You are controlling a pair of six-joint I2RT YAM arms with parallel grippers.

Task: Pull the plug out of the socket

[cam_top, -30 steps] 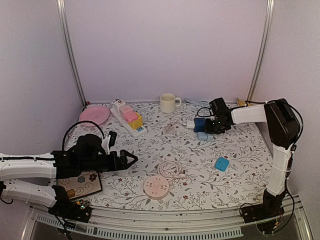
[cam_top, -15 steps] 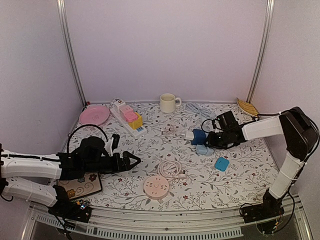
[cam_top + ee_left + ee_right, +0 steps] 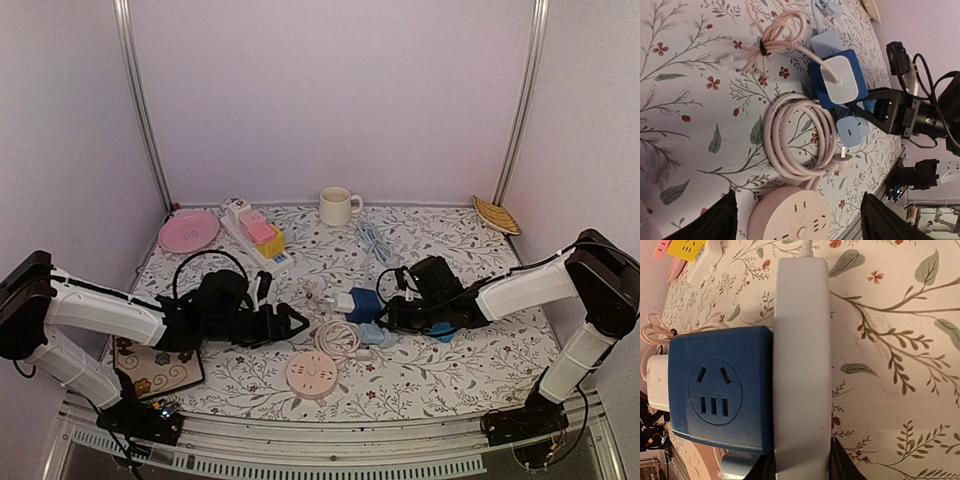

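A blue cube socket with a white plug in its left face lies mid-table. My right gripper is shut on the socket's pale grey body, which sits against the blue cube; the plug shows at the far left edge. My left gripper is open and empty, a short way left of the plug. In the left wrist view its jaws stand wide over a pink round socket, with the blue socket and plug beyond.
A coiled pink cable and the pink round socket lie between the grippers. A light blue adapter lies by the socket. At the back are a white mug, a pink plate and a white power strip.
My right gripper has carried the blue socket with its plug from the back right to mid-table. My left gripper has moved right, toward it.
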